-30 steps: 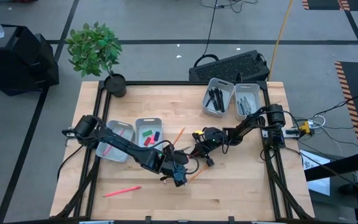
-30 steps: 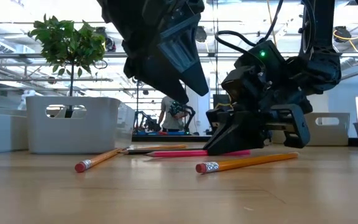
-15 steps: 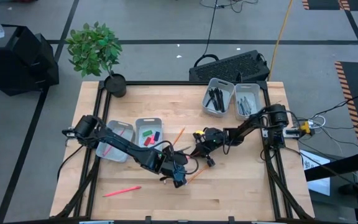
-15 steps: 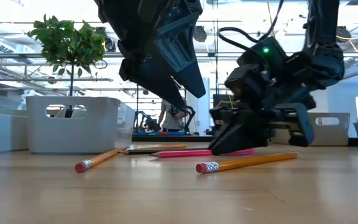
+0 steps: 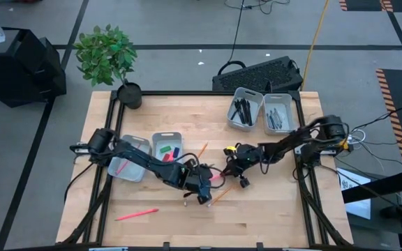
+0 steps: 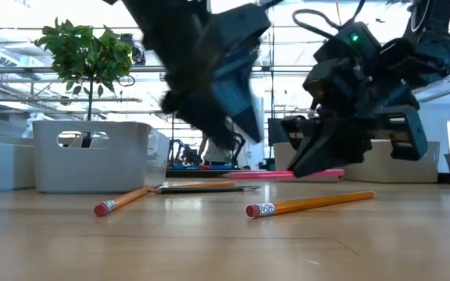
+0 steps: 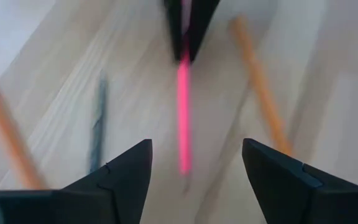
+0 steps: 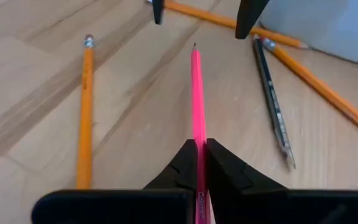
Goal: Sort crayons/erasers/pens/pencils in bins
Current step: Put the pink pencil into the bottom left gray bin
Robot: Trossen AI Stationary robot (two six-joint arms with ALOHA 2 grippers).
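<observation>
My right gripper (image 8: 199, 157) is shut on a pink pencil (image 8: 196, 93) above the table's middle, and the pencil's sharpened tip points toward my left gripper. My left gripper (image 7: 194, 163) hovers open in front of that tip and touches nothing. Two orange pencils (image 6: 311, 204) (image 6: 123, 200) and a dark pen (image 8: 272, 99) lie flat on the wood around them. Another pink pencil (image 5: 137, 214) lies near the front left. One pair of bins (image 5: 166, 134) stands at the left with erasers inside. The other pair (image 5: 246, 93) stands at the far right with pens inside. My right gripper pinches the pink pencil between its two fingers toward the end away from the tip (image 8: 197, 140). The fingers slant down from the table's right side and lie along the pencil, which sticks out ahead of them. The pencil hangs level (image 6: 272, 175), clear of the table.
A potted plant (image 5: 107, 56) stands at the table's far left corner and a bulky black case lies beyond the far edge. Another orange pencil (image 5: 201, 150) lies by the eraser bin. Bare wood lies along the near edge.
My right gripper has risen, lifting the pink pencil off the wood; the pencil stays level. My left gripper has moved a little toward the right and stays open.
</observation>
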